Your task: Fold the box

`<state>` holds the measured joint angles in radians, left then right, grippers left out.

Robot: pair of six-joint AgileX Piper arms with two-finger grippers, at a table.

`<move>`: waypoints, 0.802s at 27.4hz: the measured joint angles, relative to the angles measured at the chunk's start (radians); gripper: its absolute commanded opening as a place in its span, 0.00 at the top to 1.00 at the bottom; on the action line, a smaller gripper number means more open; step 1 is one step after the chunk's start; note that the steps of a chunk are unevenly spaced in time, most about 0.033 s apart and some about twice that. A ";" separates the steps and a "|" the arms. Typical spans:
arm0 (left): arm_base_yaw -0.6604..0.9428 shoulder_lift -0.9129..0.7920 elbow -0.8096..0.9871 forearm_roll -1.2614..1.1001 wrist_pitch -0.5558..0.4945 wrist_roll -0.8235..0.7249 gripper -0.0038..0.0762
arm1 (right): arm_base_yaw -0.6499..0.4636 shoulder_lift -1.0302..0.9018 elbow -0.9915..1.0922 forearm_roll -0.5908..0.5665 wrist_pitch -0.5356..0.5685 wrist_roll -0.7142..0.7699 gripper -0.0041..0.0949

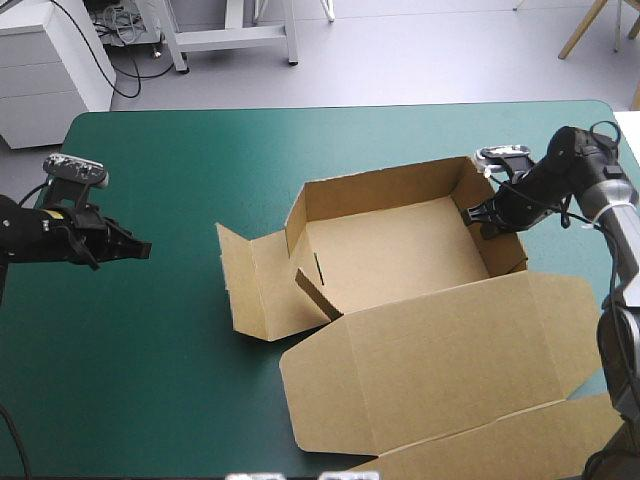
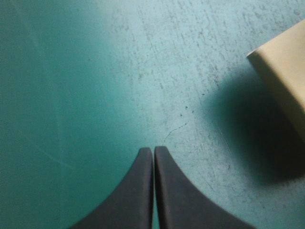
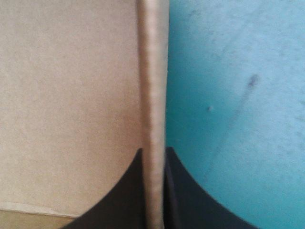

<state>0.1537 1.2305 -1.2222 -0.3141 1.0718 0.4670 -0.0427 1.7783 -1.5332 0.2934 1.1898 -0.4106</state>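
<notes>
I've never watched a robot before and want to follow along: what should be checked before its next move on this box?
1. Right tool gripping the right wall of the box: ok, shut on it.
2. Left tool free to help: ok, shut on nothing, over bare teal-green cover.
3. Far wall upright: ok.
4. Left side raised: not ok, that flap is splayed outward.
5. Lid out of the way: ok, lying flat on the near side.
</notes>
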 measured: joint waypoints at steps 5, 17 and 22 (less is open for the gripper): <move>0.097 0.000 0.158 -0.160 -0.102 0.099 0.94 | -0.055 -0.092 -0.003 0.001 0.007 -0.004 0.98; 0.102 0.062 0.471 -0.648 -0.289 0.550 0.94 | -0.096 -0.301 -0.003 0.071 0.032 -0.059 0.98; 0.059 0.125 0.482 -0.771 -0.288 0.689 0.94 | -0.096 -0.358 -0.003 0.072 0.034 -0.059 0.98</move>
<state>0.2130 1.3553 -0.7399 -1.0848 0.7834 1.1564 -0.1387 1.4205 -1.5363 0.3653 1.2243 -0.4700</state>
